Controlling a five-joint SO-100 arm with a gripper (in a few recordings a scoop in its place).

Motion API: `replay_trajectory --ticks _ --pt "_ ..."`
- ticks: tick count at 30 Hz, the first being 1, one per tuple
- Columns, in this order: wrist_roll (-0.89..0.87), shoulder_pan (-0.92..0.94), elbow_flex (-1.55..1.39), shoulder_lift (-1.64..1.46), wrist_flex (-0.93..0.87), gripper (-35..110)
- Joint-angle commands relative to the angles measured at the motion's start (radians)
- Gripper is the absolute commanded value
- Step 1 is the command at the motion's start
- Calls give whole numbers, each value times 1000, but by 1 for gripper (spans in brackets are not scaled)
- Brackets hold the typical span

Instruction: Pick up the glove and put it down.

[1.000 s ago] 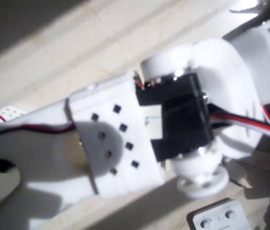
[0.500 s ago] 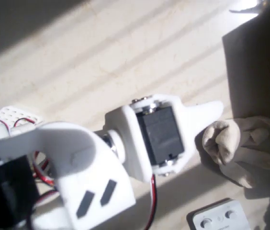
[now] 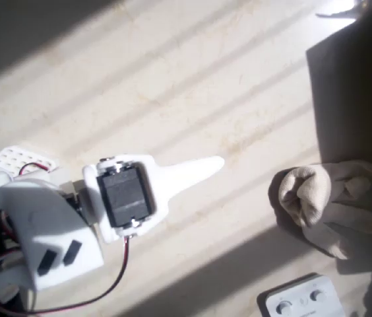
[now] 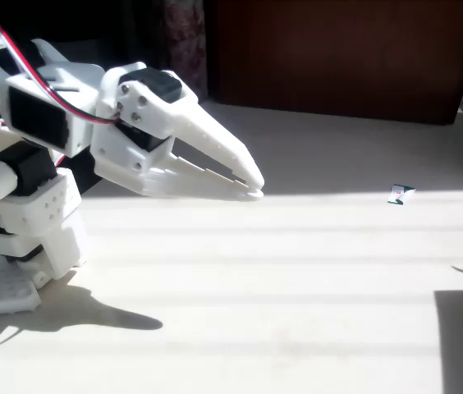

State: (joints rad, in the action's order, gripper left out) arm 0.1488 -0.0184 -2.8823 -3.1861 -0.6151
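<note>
Withdrawn from the glove (image 3: 324, 205), the tool (image 4: 252, 185) sits closed over sun-striped pale floor (image 3: 192, 79).

The gripper (image 3: 216, 164) is plain white plastic with a black motor block (image 3: 125, 197) set in its body and a red wire (image 3: 100, 290) trailing behind it. Ahead of its tip lies the glove (image 3: 321, 201), cream and off-white, and below that in the overhead view a white box (image 3: 299, 298) with grey round buttons. The table (image 3: 192, 86) beneath the gripper is pale beige, faintly veined and striped with bands of sunlight and shadow.
</note>
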Motion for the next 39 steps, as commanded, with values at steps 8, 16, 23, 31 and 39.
replay_trajectory --ticks 8,16,23,31,39 --pt "-3 15 -98 -104 5 0" --pt "-5 15 -219 -104 5 0" --pt "-6 15 -241 -104 5 0" --pt "3 14 -241 -104 -57 0" --pt "-2 14 -196 -104 -328 0"
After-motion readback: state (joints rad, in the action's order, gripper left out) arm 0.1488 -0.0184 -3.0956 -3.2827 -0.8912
